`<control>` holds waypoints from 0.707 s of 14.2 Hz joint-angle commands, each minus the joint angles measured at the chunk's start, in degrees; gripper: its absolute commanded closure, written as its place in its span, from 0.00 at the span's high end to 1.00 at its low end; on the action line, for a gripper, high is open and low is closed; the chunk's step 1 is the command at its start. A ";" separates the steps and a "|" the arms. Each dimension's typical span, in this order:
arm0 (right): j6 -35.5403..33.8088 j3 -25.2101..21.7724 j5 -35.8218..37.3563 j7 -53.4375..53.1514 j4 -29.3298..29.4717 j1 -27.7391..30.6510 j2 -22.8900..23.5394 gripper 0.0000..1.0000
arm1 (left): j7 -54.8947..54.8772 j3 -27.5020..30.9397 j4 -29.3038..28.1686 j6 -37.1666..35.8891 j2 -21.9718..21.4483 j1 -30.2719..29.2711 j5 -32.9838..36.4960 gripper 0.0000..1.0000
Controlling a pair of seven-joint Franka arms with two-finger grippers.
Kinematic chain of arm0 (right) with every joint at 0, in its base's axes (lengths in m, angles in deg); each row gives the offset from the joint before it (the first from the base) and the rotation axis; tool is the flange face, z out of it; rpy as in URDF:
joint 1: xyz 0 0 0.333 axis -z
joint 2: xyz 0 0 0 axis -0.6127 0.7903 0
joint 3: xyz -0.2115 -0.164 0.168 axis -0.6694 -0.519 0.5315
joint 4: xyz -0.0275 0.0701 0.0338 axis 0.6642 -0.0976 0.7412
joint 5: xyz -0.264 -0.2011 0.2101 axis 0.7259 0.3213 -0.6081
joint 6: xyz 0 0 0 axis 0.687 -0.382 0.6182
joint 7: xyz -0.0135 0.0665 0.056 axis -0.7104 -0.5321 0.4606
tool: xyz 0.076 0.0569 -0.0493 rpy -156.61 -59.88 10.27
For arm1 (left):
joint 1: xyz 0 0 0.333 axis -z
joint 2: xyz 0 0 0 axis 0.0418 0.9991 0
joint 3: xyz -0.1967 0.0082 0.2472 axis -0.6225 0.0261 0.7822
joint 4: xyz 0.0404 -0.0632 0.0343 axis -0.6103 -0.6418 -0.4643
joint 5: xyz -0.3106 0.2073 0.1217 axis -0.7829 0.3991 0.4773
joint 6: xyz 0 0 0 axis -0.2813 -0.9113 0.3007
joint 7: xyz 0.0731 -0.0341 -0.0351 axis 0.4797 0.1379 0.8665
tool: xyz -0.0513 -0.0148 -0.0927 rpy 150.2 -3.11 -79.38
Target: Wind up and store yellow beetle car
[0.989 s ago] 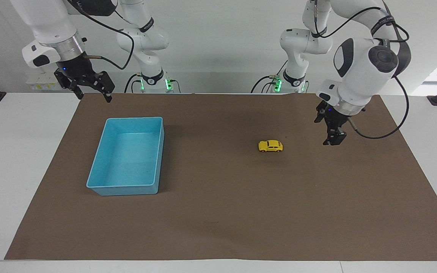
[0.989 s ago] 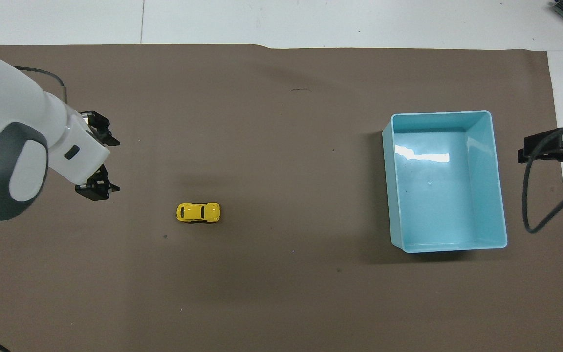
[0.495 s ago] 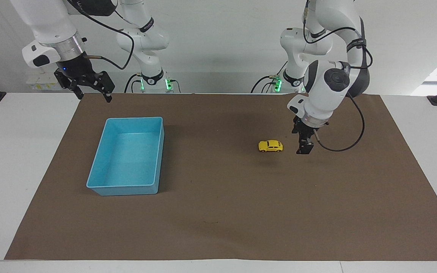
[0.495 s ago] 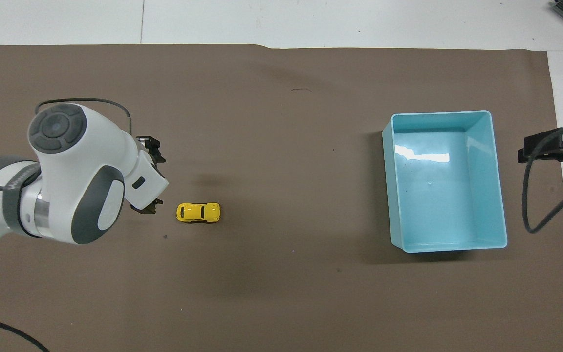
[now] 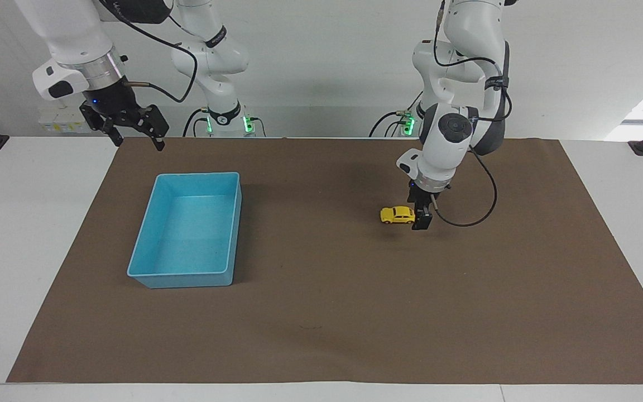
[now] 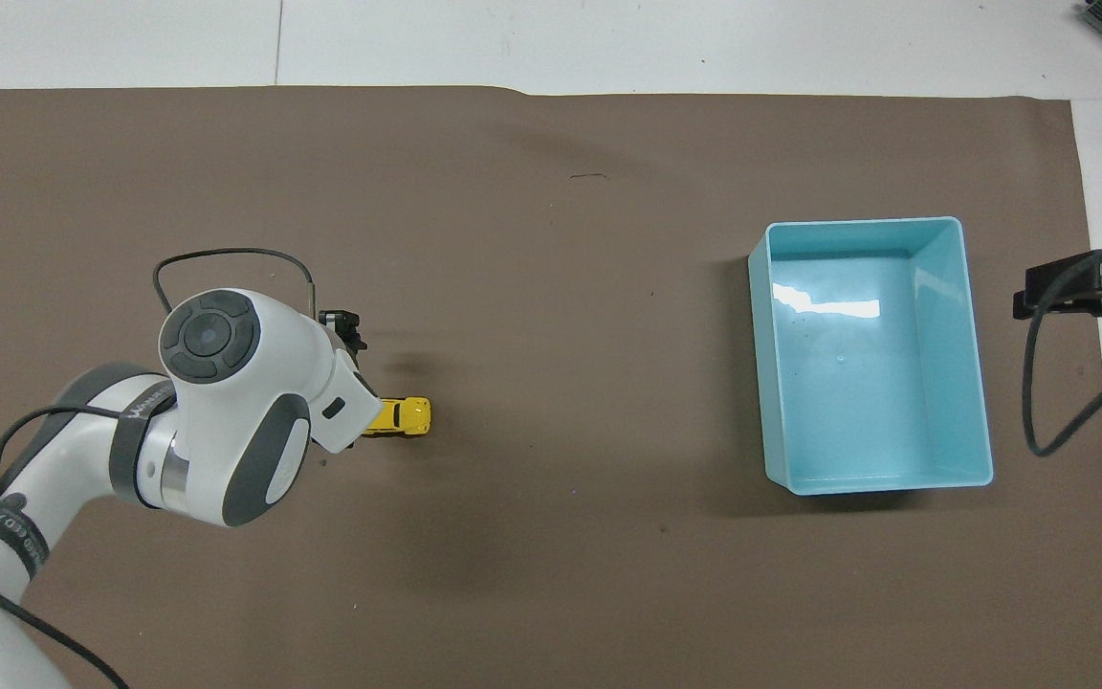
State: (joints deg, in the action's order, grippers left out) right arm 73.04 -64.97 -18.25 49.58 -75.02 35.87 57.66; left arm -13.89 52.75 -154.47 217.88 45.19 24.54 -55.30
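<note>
The yellow beetle car point(image 5: 397, 214) stands on its wheels on the brown mat, toward the left arm's end of the table. My left gripper point(image 5: 422, 219) is low at the end of the car that faces the left arm's end, and it is open. In the overhead view the left wrist covers part of the car point(image 6: 405, 416), and one finger point(image 6: 348, 323) shows past the wrist. I cannot tell whether the gripper touches the car. My right gripper point(image 5: 138, 143) hangs open and empty above the mat's edge, by the blue bin point(image 5: 185, 279).
The empty blue bin point(image 6: 771, 364) sits toward the right arm's end of the table. A brown mat point(image 5: 321, 324) covers most of the white table. The right arm's cable point(image 6: 1039, 383) loops beside the bin.
The left arm has swung in from its end of the table toward the car and come down beside it. The car, the bin and the right arm have not moved.
</note>
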 commanded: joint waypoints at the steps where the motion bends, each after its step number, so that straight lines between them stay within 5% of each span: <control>1: 0.21 0.23 -0.85 0.51 0.61 0.42 0.40 1.00 | 3.90 0.97 -5.02 4.59 -2.60 2.15 -0.12 1.00; 6: 0.21 0.23 -0.85 0.51 0.61 0.42 0.40 1.00 | 9.00 1.14 -6.60 5.91 -2.43 5.14 -0.12 1.00; 8: 0.21 0.24 -0.85 0.51 0.61 0.42 0.40 1.00 | 9.89 1.14 -7.57 5.83 -2.87 5.93 -0.12 0.87; 10: 0.21 0.15 -0.85 0.51 0.61 0.42 0.40 1.00 | 10.69 1.14 -8.10 5.65 -3.31 6.02 -0.12 0.86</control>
State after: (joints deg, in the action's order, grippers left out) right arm 73.04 -64.97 -18.25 49.58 -75.02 35.87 57.66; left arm -4.49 52.71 -159.70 222.11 44.47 29.14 -55.30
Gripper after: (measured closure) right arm 0.000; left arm 0.119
